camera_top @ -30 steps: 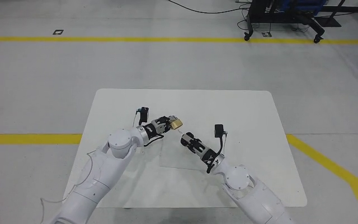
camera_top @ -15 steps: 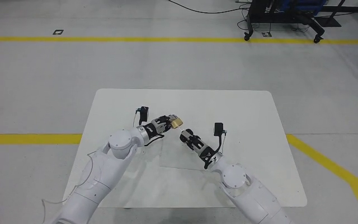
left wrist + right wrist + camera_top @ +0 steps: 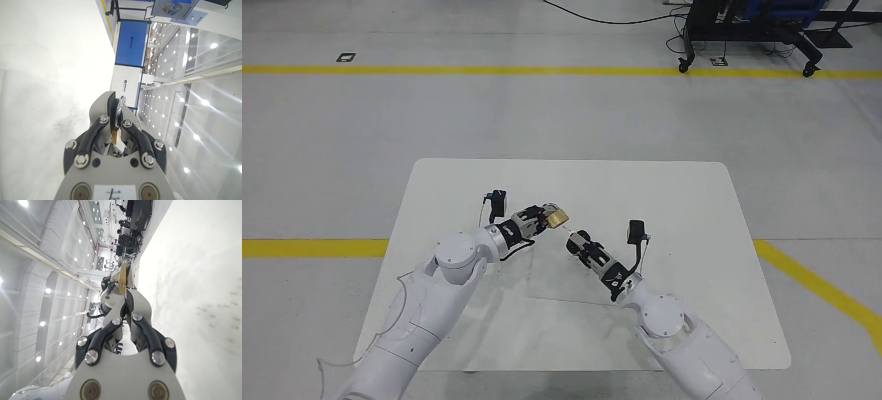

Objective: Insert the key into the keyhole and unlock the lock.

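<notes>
The brass padlock (image 3: 556, 217) hangs with its silver shackle pinched in the left gripper (image 3: 543, 218) and its keyhole end facing 4 o'clock. There the key (image 3: 568, 230) juts from the right gripper (image 3: 575, 241), just beside the keyhole.

Your robot's left arm (image 3: 457, 255) and right arm (image 3: 664, 316) are glossy white with rounded joint shells. On the left gripper (image 3: 118, 108) and right gripper (image 3: 126, 298) you see pale grey fingers (image 3: 96, 109), black ribbed pads (image 3: 130, 306), black curved links (image 3: 90, 135) and silver screws (image 3: 71, 145). A white label (image 3: 114, 193) with a black character marks the left wrist plate.
</notes>
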You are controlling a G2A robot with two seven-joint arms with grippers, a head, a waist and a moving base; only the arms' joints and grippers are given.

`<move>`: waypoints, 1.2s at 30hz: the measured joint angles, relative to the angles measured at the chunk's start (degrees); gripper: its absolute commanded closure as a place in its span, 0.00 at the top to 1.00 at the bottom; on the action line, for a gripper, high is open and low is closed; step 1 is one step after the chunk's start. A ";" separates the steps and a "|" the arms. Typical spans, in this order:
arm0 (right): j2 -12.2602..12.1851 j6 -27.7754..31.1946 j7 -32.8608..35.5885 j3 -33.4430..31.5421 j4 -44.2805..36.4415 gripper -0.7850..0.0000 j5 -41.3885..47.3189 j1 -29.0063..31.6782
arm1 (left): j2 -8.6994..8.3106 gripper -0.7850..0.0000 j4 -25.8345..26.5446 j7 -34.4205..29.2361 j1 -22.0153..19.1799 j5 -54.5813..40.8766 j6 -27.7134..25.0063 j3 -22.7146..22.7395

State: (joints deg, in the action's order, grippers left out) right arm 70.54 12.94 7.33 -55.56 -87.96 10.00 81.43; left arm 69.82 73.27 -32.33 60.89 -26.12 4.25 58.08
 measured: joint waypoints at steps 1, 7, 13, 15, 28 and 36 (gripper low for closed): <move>0.04 0.05 0.28 -0.10 -0.01 0.00 0.12 0.05 | 0.03 0.00 -0.05 -0.12 -0.03 0.11 0.01 0.03; 0.29 0.06 1.12 -0.31 -0.33 0.00 0.26 0.12 | 0.16 0.00 -0.15 -0.22 -0.05 0.77 0.06 0.22; 0.47 0.30 1.77 -0.62 -0.70 0.00 0.42 0.67 | 0.26 0.00 -0.23 0.11 0.07 1.13 0.02 0.72; 0.53 0.29 1.62 -0.75 -0.69 0.00 0.36 0.78 | 0.30 0.00 -0.21 -0.06 0.11 1.14 -0.03 0.80; 1.24 -0.08 1.40 -0.82 0.14 0.00 -0.20 0.13 | 0.47 0.00 -0.17 -1.92 0.27 2.83 -0.73 0.91; 1.71 0.34 -0.30 -0.61 0.29 0.00 -2.03 0.05 | 0.69 0.00 -0.10 -1.65 0.34 3.58 -0.38 0.81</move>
State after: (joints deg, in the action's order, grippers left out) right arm 72.25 13.28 7.04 -56.17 -87.67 7.97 81.48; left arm 70.51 73.17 -33.99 61.23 -22.53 3.86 58.89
